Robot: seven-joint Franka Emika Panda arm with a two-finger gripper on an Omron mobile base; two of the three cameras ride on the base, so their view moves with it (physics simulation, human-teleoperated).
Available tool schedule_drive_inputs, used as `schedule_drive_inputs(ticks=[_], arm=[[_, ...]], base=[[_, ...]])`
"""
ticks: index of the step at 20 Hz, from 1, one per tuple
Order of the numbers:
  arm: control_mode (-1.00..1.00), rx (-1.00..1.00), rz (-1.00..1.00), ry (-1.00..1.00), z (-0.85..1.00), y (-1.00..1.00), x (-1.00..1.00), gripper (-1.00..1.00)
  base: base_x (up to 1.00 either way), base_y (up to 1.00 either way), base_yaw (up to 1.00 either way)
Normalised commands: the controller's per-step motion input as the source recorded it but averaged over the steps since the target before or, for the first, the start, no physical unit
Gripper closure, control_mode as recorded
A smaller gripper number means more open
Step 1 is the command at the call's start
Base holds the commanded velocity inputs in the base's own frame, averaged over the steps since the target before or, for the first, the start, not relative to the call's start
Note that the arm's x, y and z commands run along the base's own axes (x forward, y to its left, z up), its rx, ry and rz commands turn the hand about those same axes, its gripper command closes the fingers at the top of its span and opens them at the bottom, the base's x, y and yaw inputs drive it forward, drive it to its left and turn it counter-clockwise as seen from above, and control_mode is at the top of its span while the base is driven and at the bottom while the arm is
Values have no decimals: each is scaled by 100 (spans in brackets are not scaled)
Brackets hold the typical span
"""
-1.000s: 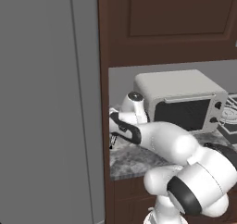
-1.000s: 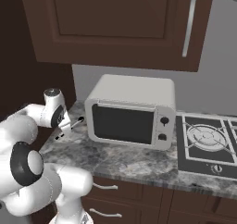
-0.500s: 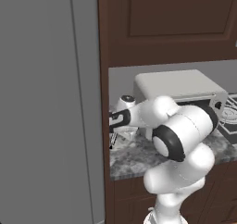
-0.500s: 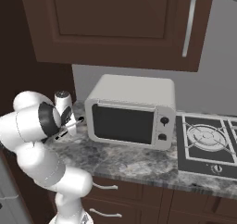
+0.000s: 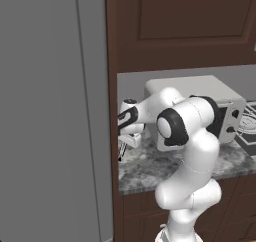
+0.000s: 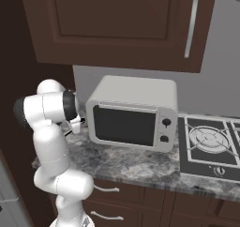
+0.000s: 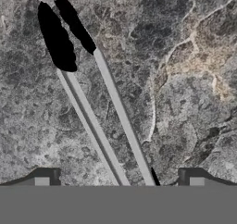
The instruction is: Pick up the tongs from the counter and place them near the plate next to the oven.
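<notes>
The pincer (image 7: 119, 179) hangs just above the bench, its two fingertips spread wide with the handle end of the tongs running down between them; nothing is pinched yet. From the left base camera it sits at the far left end of the bench, close to the tall grey panel (image 5: 50, 111).

Largest first: that grey panel and the dark wall cupboards (image 6: 112, 24), then the bench (image 6: 140, 162) of grey marbled stone, the light-grey microwave (image 6: 133, 111) standing on it, and the black hob (image 6: 211, 146) to its right. The white arm (image 5: 187, 151) bends over the bench in front of the microwave.

The tongs (image 7: 99, 112) lie flat on the stone, their two silvery arms splayed slightly and their black tips pointing away from the hand.

To grasp well, I judge the hand should drop straight down until the fingertips bracket both arms, then close across them so the arms squeeze together, not slip apart. Gripping nearer the middle would likely balance the long tool better.
</notes>
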Motion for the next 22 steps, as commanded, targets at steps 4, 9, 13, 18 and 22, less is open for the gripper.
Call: schedule_drive_inputs(ticks=[4, 9, 13, 18, 22], arm=[[-100, -2, 0, 7, -59, 5, 7, -100], [-100, -4, -3, 0, -70, -1, -27, 100], [-100, 0, -10, -5, -53, -12, -46, 100], [-100, 1, -8, -5, 1, -22, -51, 100], [-100, 1, -1, -3, 31, -25, -50, 100]], base=[[0, 0, 0], [0, 0, 0], [0, 0, 0], [0, 0, 0], [0, 0, 0]])
